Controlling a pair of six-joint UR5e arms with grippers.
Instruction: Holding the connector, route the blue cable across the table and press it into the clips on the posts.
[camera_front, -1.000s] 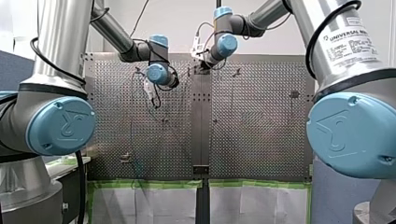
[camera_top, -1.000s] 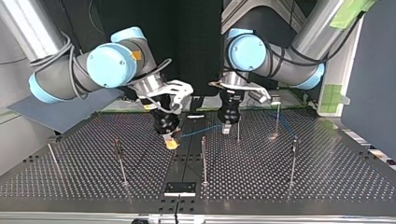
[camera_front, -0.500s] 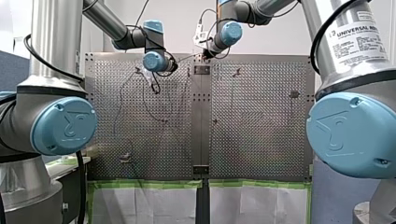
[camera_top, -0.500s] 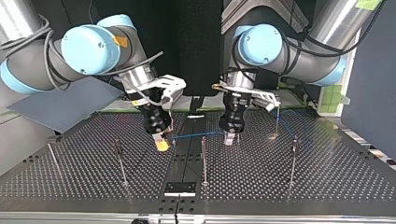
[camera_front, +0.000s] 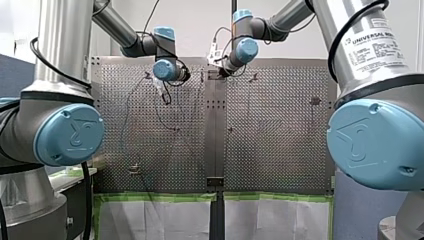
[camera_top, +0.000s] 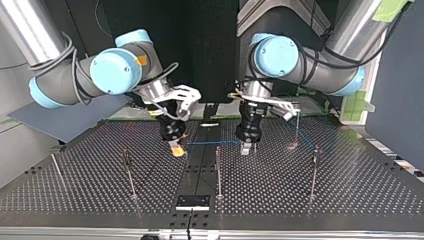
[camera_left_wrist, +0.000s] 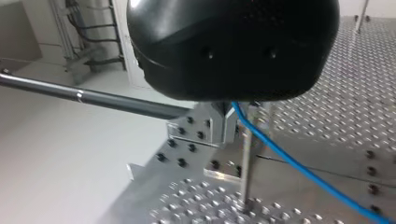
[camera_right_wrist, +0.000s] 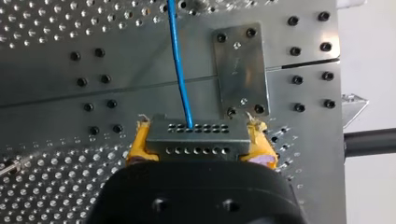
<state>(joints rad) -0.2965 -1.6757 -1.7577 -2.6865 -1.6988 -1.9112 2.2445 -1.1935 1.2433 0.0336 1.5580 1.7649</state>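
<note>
The cable runs above the perforated table (camera_top: 300, 200) straight from the connector (camera_right_wrist: 196, 137), clamped between the yellow pads (camera_right_wrist: 138, 148) of my right gripper (camera_right_wrist: 201, 145), to my left gripper (camera_top: 245, 148). I cannot tell whether that one grips it. In the top view the span lies crosswise, just behind the top of the middle post (camera_top: 218, 172).

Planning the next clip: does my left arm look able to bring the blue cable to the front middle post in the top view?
Probably yes. My left tool hangs close beside that post, the blue cable spans from it to my right tool near the post's top, and nothing stands between.
</note>
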